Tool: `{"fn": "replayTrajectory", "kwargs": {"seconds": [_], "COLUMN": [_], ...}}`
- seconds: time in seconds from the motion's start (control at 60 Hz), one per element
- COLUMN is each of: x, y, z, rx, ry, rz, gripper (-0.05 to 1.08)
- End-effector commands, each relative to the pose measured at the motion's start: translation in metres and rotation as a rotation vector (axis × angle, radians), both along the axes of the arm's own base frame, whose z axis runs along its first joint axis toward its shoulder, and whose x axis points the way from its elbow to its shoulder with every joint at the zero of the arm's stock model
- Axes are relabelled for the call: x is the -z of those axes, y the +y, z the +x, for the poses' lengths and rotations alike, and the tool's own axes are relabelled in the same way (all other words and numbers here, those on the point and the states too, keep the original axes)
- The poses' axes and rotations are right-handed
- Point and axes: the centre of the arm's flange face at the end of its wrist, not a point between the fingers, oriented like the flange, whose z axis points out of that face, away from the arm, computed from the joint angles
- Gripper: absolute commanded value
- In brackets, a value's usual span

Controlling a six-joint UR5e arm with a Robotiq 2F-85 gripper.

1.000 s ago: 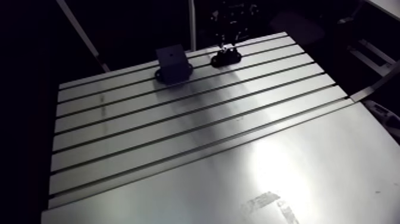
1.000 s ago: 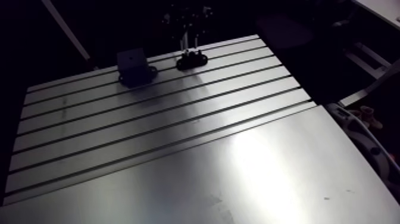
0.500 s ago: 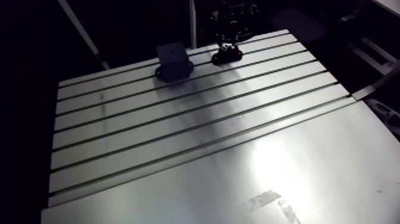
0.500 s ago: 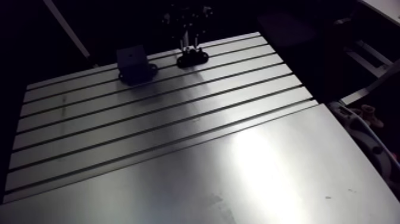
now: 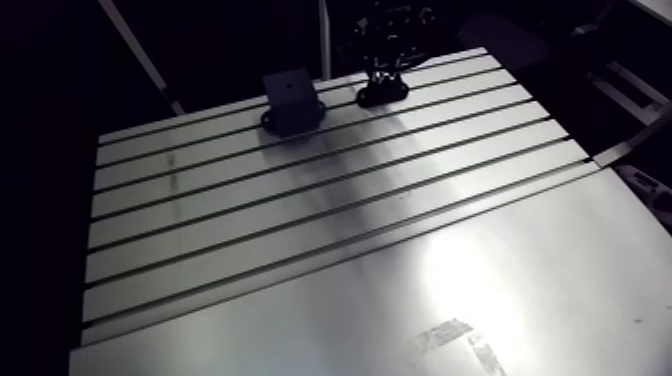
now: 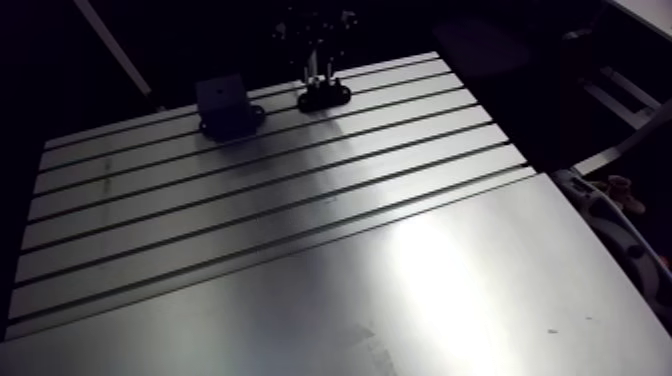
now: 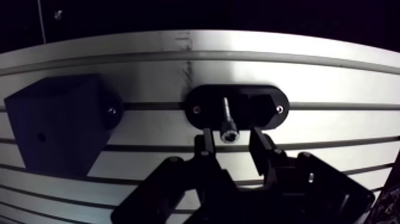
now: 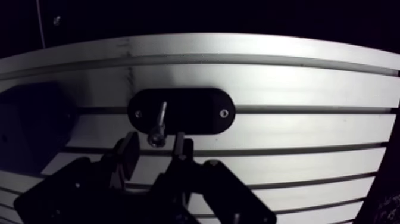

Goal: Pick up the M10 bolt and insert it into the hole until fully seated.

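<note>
Claw (image 7: 232, 138) released, its fingers spread either side of the M10 bolt (image 7: 227, 119). The bolt stands between them in an oval black holder (image 7: 265, 107) on the slotted surface (image 7: 333, 77). A dark block (image 7: 56, 128) sits beside.

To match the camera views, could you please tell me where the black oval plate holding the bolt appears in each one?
Arm view: the oval plate sits near the table's far edge, to the picture's right of the dark block.
Wrist view: the oval plate lies just ahead of the gripper, the bolt rising from it.
Shared landmark: the dark block, beside the plate in both.
</note>
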Motion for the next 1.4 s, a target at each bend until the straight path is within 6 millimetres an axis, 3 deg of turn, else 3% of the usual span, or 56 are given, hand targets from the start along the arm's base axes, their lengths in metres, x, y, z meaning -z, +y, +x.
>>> {"fn": "replayTrajectory", "kwargs": {"seconds": [0.017, 1.4], "x": [-0.0004, 0.0057], "y": [0.0002, -0.002], "z": [-0.0003, -0.0041], "rx": [0.003, 0.003], "ry": [0.0, 0.007], "rz": [0.001, 0.01], "gripper": [0.56, 0.65]}}
